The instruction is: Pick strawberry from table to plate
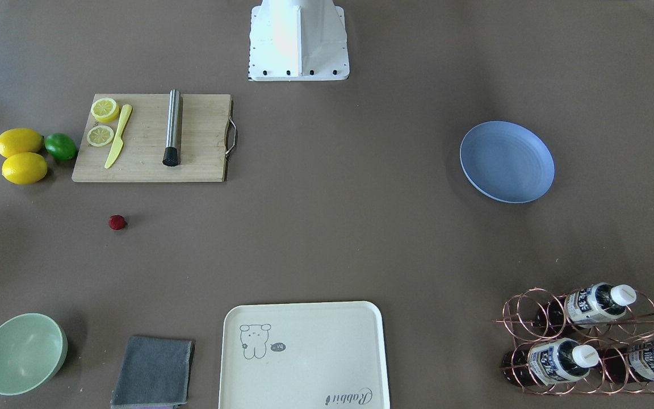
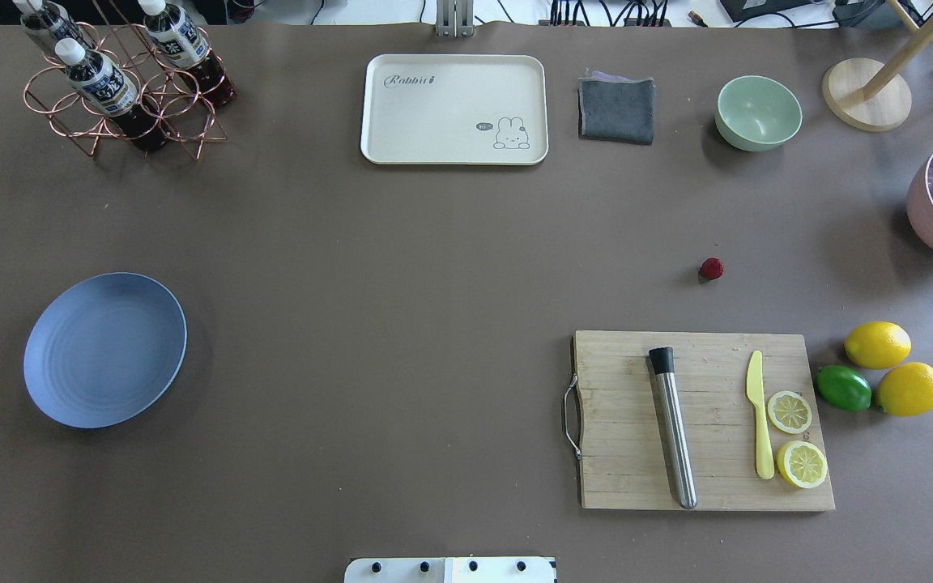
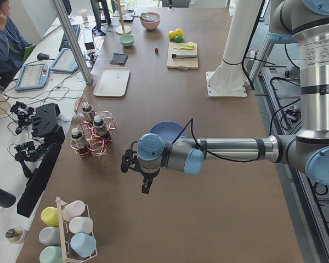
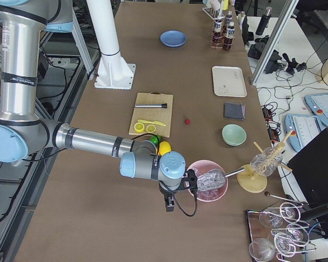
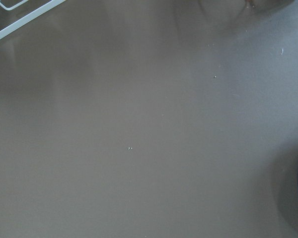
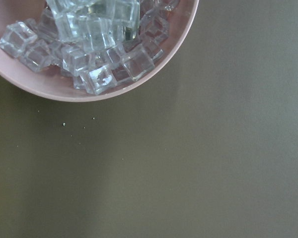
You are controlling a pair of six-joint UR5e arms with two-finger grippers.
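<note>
The strawberry, a tiny dark-red berry, lies alone on the grey-brown table, just beyond the cutting board; the front-facing view shows the strawberry too. The light-blue plate sits empty far across the table. Neither gripper shows in the overhead or front-facing views. In the exterior left view my left gripper hangs over bare table just short of the plate. In the exterior right view my right gripper hangs beside the pink bowl, far from the strawberry. I cannot tell whether either is open or shut.
A wooden cutting board carries a metal muddler, a yellow knife and lemon slices; two lemons and a lime lie beside it. A pink bowl of ice cubes, green bowl, grey cloth, cream tray and copper bottle rack line the edges.
</note>
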